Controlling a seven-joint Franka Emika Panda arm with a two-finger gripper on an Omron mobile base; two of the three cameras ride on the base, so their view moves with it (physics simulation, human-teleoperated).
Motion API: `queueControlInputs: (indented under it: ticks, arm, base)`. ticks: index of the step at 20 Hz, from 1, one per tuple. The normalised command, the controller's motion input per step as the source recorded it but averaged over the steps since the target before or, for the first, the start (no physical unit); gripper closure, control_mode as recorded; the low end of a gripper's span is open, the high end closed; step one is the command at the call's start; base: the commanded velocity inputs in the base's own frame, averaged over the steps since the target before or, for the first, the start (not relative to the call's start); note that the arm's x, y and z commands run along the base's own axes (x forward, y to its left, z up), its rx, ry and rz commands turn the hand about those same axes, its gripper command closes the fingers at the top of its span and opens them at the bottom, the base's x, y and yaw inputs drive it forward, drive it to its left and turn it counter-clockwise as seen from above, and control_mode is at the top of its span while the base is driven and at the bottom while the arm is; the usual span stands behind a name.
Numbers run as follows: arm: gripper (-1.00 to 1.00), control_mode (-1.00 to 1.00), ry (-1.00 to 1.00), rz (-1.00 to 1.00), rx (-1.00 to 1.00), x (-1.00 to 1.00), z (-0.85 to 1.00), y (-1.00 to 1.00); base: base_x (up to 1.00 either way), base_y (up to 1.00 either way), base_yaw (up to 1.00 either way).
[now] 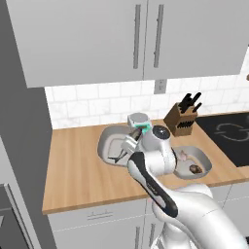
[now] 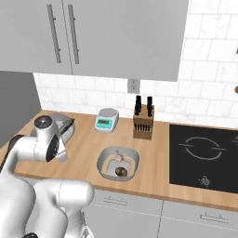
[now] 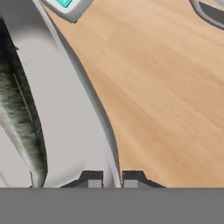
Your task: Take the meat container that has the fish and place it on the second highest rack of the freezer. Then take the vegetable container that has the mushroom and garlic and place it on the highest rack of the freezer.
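The meat container (image 1: 108,144) is a shallow grey tray on the wooden counter, and the slim silvery fish (image 3: 22,118) lies inside it. My gripper (image 3: 113,179) is shut on the tray's right rim (image 3: 103,118), one fingertip on each side of it. My arm covers part of this tray (image 2: 65,124) in the right base view. The vegetable container (image 2: 132,160) sits to its right, holding the dark mushroom (image 2: 122,172) and the pale garlic (image 2: 120,157). The freezer's racks are out of view.
A kitchen scale (image 2: 107,119) and a knife block (image 2: 143,122) stand at the back of the counter. A black cooktop (image 2: 204,155) lies to the right. A tall grey cabinet side (image 1: 22,146) bounds the counter's left end. Wall cabinets (image 1: 136,34) hang overhead.
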Motion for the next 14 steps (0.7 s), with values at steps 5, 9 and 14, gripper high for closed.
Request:
queueControlInputs:
  ticks: [5, 9, 14]
  arm:
    - [1.0, -1.0, -0.09, 0.0, 0.05, -0.7, 0.73, -0.04]
    - [1.0, -1.0, 0.0, -0.01, 0.03, -0.94, 0.78, -0.42]
    - [1.0, -1.0, 0.01, -0.04, 0.02, -0.92, 0.87, -0.46]
  base:
    - [0.0, 0.0, 0.0]
    - [0.0, 0.0, 0.0]
    - [0.0, 0.0, 0.0]
